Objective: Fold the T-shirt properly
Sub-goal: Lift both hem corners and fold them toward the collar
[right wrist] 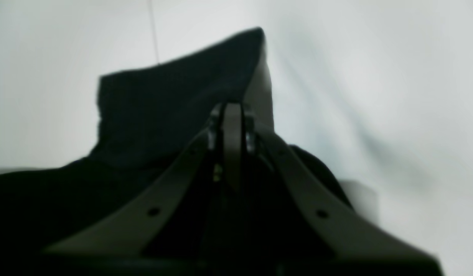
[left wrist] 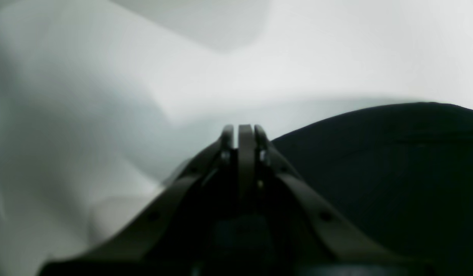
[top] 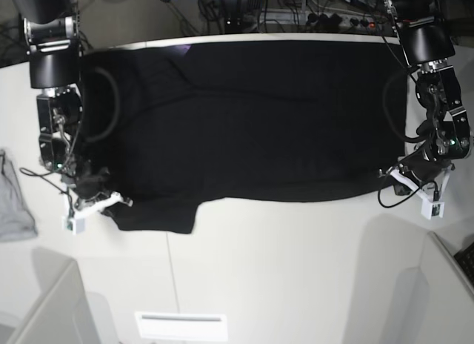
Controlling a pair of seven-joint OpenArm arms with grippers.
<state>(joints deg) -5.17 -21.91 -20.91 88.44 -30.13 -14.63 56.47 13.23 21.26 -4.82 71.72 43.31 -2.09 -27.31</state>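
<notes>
L pincer shut, prob. touching black T-shirt edge.

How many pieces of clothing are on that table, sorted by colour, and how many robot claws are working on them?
Black clothing: 1, the T-shirt
Light-grey clothing: 1, the small garment at the table's edge
Robot claws: 2, the left gripper and the right gripper, both shut
Total: 4
</notes>
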